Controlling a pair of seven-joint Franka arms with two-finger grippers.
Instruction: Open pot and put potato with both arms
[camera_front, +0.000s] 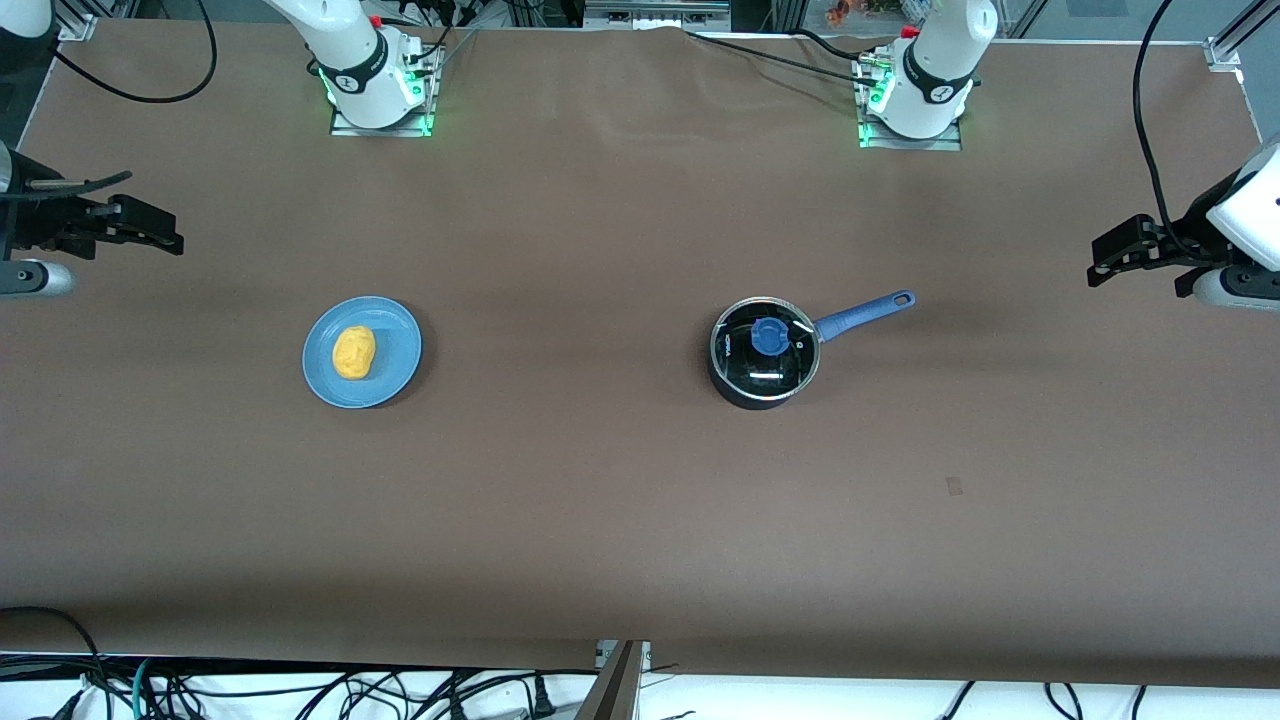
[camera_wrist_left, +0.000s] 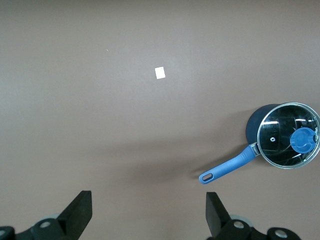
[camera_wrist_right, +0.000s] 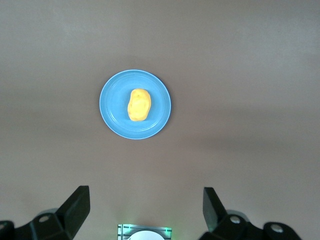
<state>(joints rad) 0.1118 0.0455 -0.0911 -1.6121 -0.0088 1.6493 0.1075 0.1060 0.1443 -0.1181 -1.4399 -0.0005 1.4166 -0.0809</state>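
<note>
From my station I saw the pot sitting on the brown table toward the left arm's end, its glass lid with the blue knob in place and its blue handle angled toward the left arm's side. The potato lay on a light-blue plate toward the right arm's end, well apart from the pot. The left gripper hung over the table's edge at its own end, fingers spread wide and holding nothing. The right gripper waited likewise over its own end, fingers fully apart, empty. A small pale tag lay on the table near the pot.
</note>
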